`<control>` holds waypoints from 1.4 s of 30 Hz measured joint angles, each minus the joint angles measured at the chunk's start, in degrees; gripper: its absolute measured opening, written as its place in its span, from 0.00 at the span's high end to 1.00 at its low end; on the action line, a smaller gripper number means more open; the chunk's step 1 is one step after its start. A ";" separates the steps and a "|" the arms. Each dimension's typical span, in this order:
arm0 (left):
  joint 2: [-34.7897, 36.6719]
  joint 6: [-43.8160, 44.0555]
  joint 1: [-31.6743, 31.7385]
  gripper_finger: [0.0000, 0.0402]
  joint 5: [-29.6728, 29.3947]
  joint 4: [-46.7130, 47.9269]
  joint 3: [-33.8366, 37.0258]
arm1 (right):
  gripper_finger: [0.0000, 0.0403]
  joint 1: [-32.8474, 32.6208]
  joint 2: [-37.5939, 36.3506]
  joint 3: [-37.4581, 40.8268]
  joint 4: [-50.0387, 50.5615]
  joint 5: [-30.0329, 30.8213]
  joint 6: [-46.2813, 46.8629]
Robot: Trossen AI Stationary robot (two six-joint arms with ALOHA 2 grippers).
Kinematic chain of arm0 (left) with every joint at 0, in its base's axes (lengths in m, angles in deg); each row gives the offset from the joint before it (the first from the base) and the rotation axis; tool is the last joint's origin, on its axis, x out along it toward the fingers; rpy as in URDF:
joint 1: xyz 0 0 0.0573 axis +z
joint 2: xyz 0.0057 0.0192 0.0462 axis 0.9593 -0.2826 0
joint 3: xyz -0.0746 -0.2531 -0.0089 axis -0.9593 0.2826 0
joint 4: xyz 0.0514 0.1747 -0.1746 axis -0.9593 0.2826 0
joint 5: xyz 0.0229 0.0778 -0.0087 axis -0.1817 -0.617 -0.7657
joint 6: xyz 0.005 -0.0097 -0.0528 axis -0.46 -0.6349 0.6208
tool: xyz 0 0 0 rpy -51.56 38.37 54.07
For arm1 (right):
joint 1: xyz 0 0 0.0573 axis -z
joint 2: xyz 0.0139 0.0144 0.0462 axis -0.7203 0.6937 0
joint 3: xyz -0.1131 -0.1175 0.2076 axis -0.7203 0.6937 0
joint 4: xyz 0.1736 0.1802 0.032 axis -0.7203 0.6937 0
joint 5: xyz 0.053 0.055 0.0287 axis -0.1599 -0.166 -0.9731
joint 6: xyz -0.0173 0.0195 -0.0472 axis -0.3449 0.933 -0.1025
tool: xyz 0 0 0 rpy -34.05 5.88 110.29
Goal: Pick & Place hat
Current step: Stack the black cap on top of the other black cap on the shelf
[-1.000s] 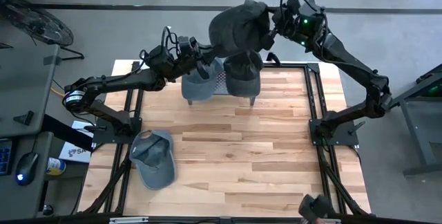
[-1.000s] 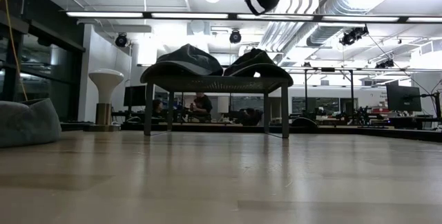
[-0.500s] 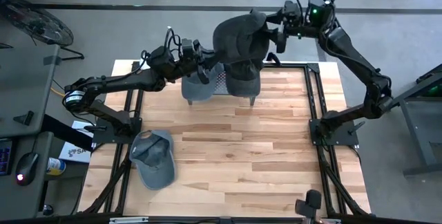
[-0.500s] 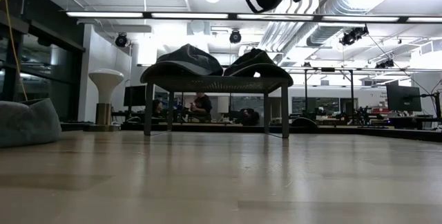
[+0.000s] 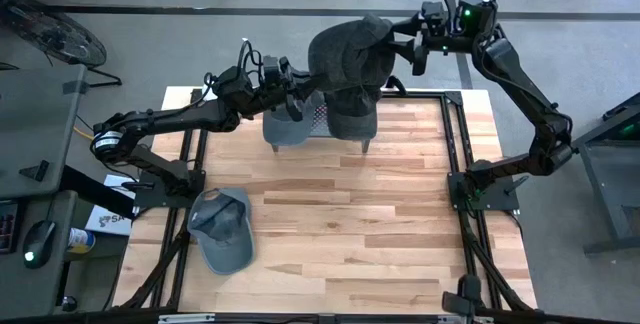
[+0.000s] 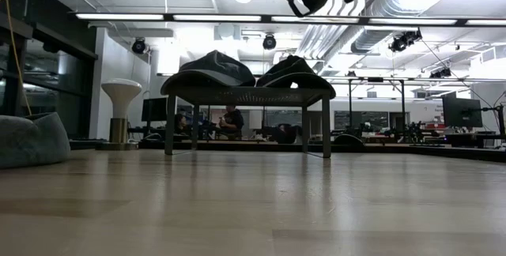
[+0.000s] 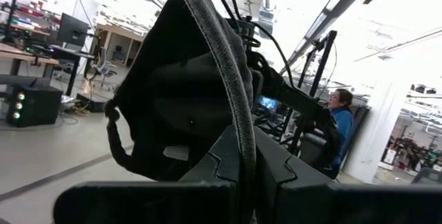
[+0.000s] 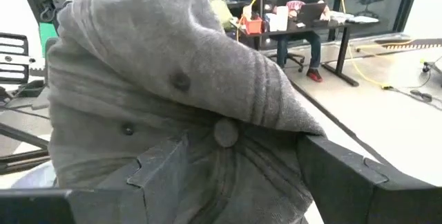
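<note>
1. Dark grey fabric marks the raised hat (image 5: 348,54), a soft cap held in the air at about 12 o'clock, above the far edge of the worktop (image 5: 330,224).
2. Left end effector (image 5: 297,99) is clenched on the hat's brim, which runs up between its fingers in the left wrist view (image 7: 231,99).
3. Right end effector (image 5: 415,52) sits just beside the hat at its 3 o'clock side with its fingers partly open. In the right wrist view the crown (image 8: 186,86) fills the gap between them, but whether they press on it cannot be told.
4. Below the raised hat stands a small mesh rack (image 5: 322,119) carrying two more caps (image 5: 352,104). Another cap (image 5: 222,229) lies flat on the worktop near 8 o'clock.
5. Handling judgement: the hat looks light and limp; the crown folds and sags under its own weight, while the stitched brim is the stiffer part.
6. Best hold is likely the brim edge or the crown's seam near the top button, pinched firmly, since loose cloth could slip or bunch.
7. Placing it probably calls for lowering slowly so the crown settles rather than collapsing sideways.
</note>
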 joint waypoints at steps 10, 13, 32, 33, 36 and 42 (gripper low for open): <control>0.00 -0.97 0.00 0.99 0.95 -0.17 0.00 | 0.36 1.54 0.67 0.00 4.38 -0.56 -3.02; 0.00 -1.10 0.00 0.99 1.49 -0.17 0.00 | 0.36 0.54 1.28 0.00 4.33 -1.86 -3.15; 0.00 -2.42 0.00 0.99 6.45 -2.56 0.02 | 0.36 -4.15 3.65 0.00 -0.99 -13.85 2.85; 0.00 -2.42 0.00 0.99 7.05 -2.41 0.01 | 0.36 -4.18 3.65 0.00 -1.20 -14.69 2.78; 0.00 -2.42 0.00 0.99 7.88 -2.07 0.02 | 0.36 -4.21 3.38 0.00 -1.43 -13.07 2.05; 0.00 -2.25 0.00 0.99 7.91 -2.34 0.02 | 0.36 0.01 -0.50 0.00 -1.93 -8.64 -1.54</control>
